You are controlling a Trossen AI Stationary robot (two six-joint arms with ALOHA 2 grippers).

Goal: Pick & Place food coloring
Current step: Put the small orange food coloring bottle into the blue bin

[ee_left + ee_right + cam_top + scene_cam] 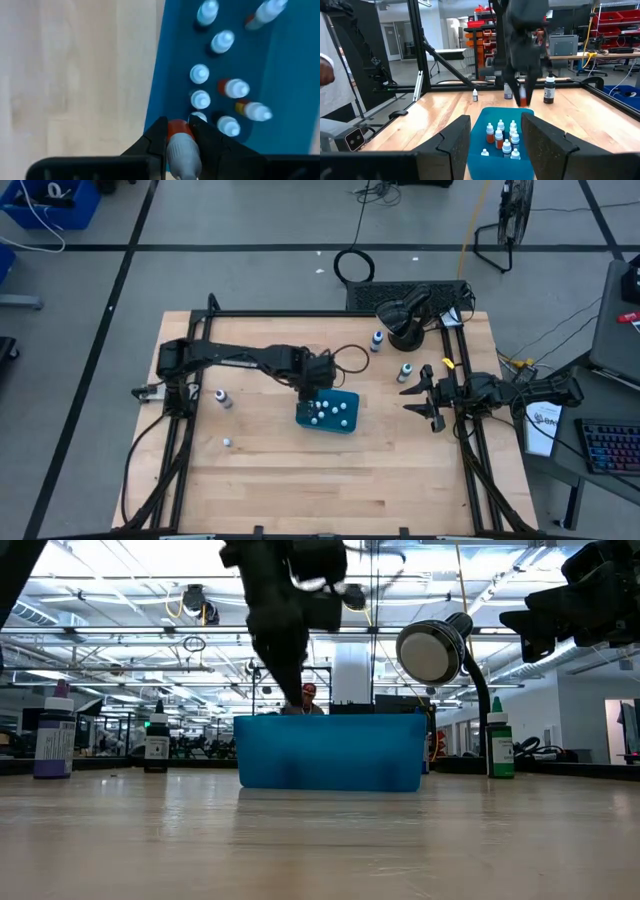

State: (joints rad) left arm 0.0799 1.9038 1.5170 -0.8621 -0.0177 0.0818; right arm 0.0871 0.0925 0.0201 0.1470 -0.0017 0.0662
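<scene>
The teal tray (345,423) sits mid-table and holds several tiny white-capped dropper bottles (200,99), some reddish (498,141). My left gripper (316,393) hangs over the tray's left part, shut on one reddish bottle (523,96). Taller dark bottles stand on their bases on the wood: two left of the tray (222,397), two to its right (377,339) (406,370). A tiny bottle (228,442) stands toward the near left. My right gripper (412,398) waits open, right of the tray. My left gripper pinches the small reddish bottle between its two fingers, at the red body (176,128) just below the white cap (183,150). The fingers (156,135) come from above, pointing down. The bottle is upright and lifted clear above the tray (492,117).
A black round lamp-like object with a cable (400,320) stands at the far right of the table. Dark frame rails (190,380) run along the left and right sides. Bare wood (330,480) lies on the near side of the tray.
</scene>
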